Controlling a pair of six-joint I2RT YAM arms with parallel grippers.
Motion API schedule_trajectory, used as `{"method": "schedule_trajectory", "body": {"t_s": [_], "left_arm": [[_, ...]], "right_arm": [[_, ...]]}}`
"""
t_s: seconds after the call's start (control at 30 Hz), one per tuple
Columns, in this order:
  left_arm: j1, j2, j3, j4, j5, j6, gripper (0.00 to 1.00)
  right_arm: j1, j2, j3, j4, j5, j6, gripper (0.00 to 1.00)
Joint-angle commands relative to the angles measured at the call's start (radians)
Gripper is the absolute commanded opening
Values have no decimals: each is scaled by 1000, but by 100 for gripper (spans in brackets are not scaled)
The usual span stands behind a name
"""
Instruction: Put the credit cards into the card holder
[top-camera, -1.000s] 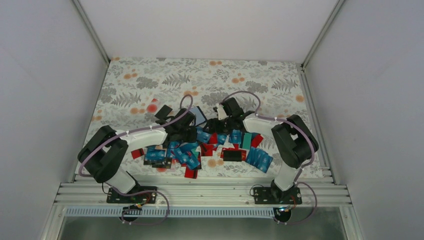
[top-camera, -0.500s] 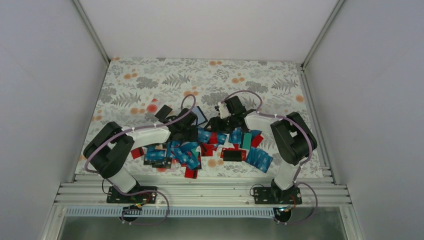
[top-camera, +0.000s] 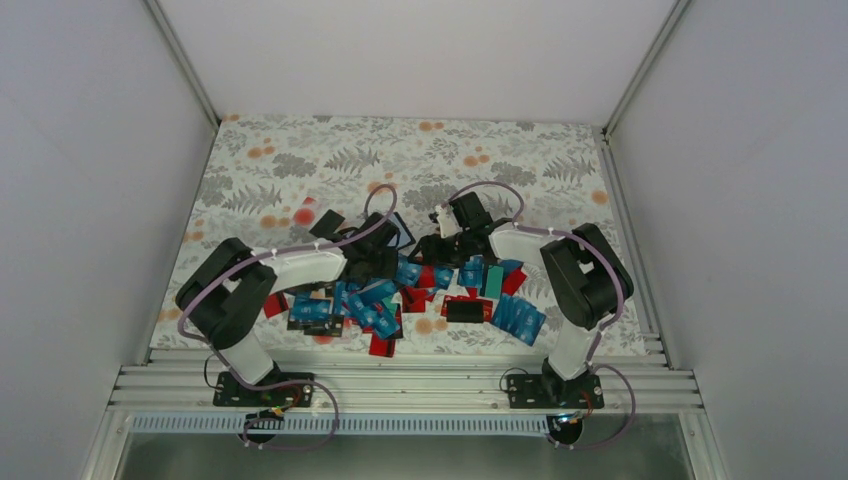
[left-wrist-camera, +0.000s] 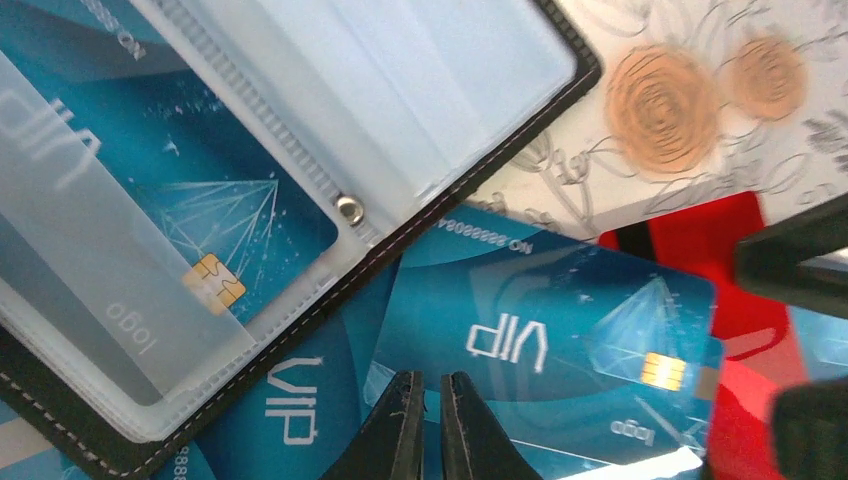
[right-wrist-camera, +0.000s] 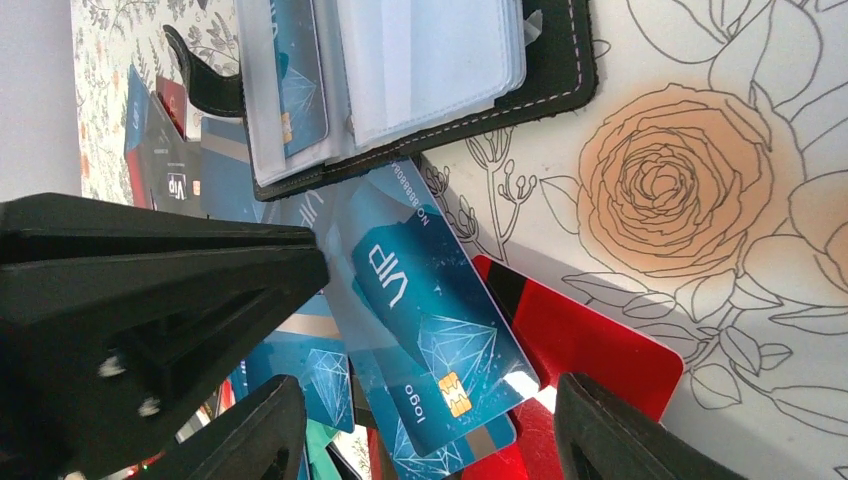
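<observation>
The card holder (left-wrist-camera: 572, 82) lies open, black-edged, with clear sleeves; one sleeve holds a blue card. In the top view the card holder (top-camera: 402, 230) sits just behind the pile of credit cards (top-camera: 400, 295). My left gripper (left-wrist-camera: 427, 395) is shut, its tips down on the edge of a blue VIP card (left-wrist-camera: 560, 330) beside the holder's rim; no card shows between the tips. My right gripper (right-wrist-camera: 435, 440) is open, its fingers astride a blue card (right-wrist-camera: 440, 340) that overlaps a red card (right-wrist-camera: 590, 345). The holder (right-wrist-camera: 560, 60) lies just beyond.
Blue, red, black and teal cards are scattered over the flowered cloth in front of both arms. A black card (top-camera: 466, 311) lies near the front and a red card (top-camera: 308, 215) sits apart at the left. The left arm's black gripper body (right-wrist-camera: 150, 300) crowds the right wrist view.
The left arm has reached a little further right towards the holder and its jaws have closed. The right arm has barely moved.
</observation>
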Motion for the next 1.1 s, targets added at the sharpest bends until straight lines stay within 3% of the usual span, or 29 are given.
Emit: {"method": "schedule_trajectory", "body": {"t_s": [0.0,0.3,1.07], "left_arm": [[-1,39,-2,14,-20,4,6],[-1,50,-55,41,-18,-9,4],[-1,49,-118,100,11,-30,3]], "right_arm": [[-6,13,27,-11,-20,-13,64],[-8,66,48,-39,-30,9,63],[-8,86,46,-5,-304,106,61]]}}
